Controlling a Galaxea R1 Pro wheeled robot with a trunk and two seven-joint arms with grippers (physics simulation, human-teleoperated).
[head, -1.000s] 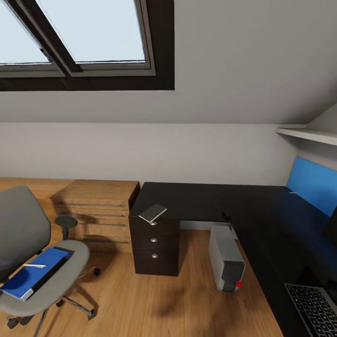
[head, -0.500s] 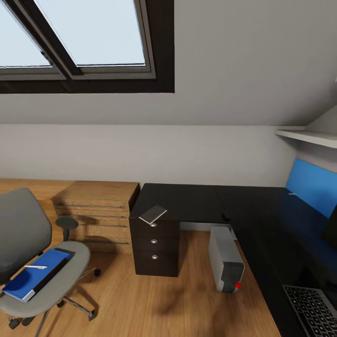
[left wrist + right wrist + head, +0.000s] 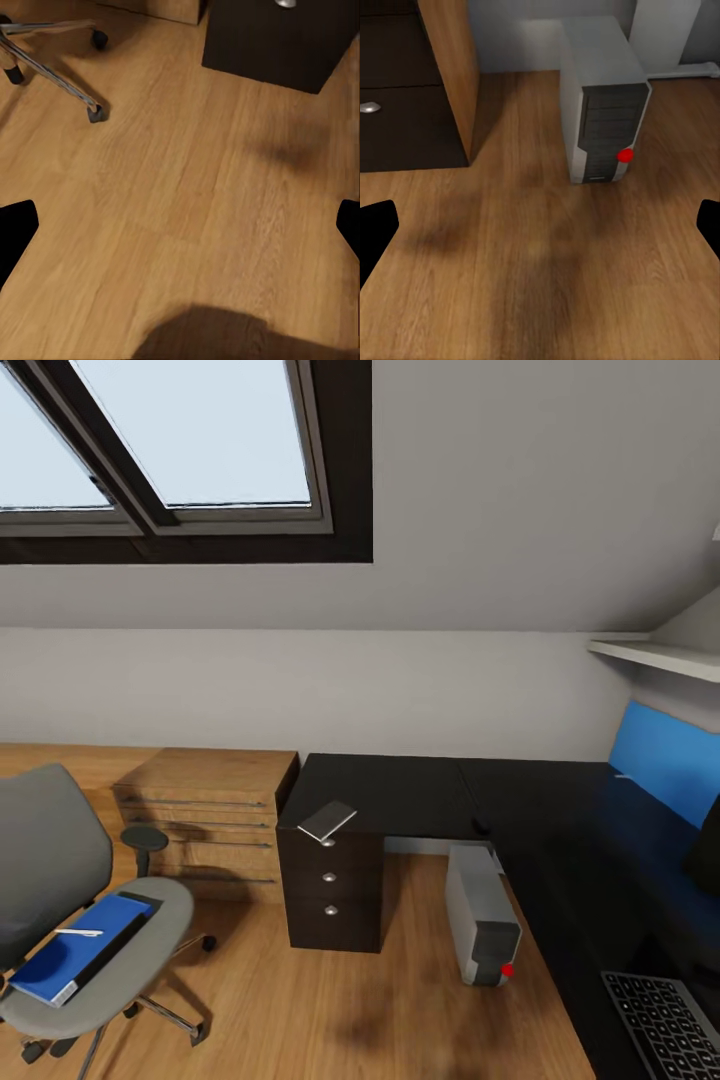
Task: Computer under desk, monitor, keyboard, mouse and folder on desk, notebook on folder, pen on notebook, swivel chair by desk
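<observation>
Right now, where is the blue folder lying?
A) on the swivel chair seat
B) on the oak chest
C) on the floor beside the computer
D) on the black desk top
A: the folder lies flat on the seat of the swivel chair, with a small white pen-like item on top of it.

Even, bright, diffuse light throughout; pale daylight shows through the dark-framed sloped skylight (image 3: 190, 450), glass blown out to flat white-blue; glossy black L-shaped desk top (image 3: 400, 790) carries a faint blue reflection toward its right end; soft blurred shadow patches lie on the oak plank floor (image 3: 380, 1000), also seen in both wrist views; the light grey tower case (image 3: 604, 105) renders sharp; head view edges look stretched; no grain, clean simulator render.
</observation>
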